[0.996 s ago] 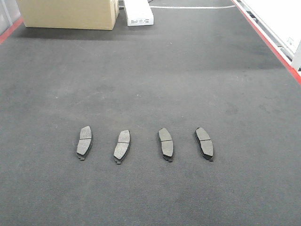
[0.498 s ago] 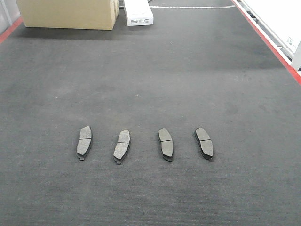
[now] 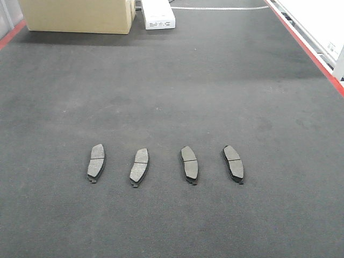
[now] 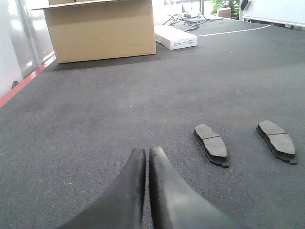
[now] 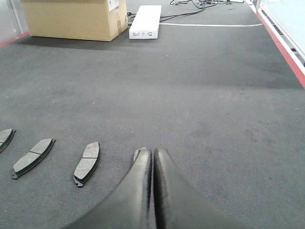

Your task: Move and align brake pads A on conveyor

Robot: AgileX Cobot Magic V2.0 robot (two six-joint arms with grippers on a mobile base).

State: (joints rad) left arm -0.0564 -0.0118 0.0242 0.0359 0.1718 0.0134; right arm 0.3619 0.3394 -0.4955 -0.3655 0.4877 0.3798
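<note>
Four brake pads lie in a row on the dark grey conveyor belt (image 3: 172, 91): the leftmost pad (image 3: 96, 163), the second pad (image 3: 139, 166), the third pad (image 3: 189, 164) and the rightmost pad (image 3: 233, 163). Neither gripper shows in the front view. My left gripper (image 4: 146, 151) is shut and empty, low over the belt, with two pads to its right: a near pad (image 4: 211, 144) and a farther pad (image 4: 278, 140). My right gripper (image 5: 152, 151) is shut and empty. Three pads lie to its left, the nearest pad (image 5: 87, 163) among them. A sliver of the fourth pad (image 5: 138, 153) shows behind its left finger.
A cardboard box (image 3: 80, 15) and a white flat box (image 3: 158, 15) stand at the belt's far end. Red side rails run along the right edge (image 3: 306, 45) and the left edge (image 3: 11, 35). Cables lie beyond the white box (image 4: 188, 18).
</note>
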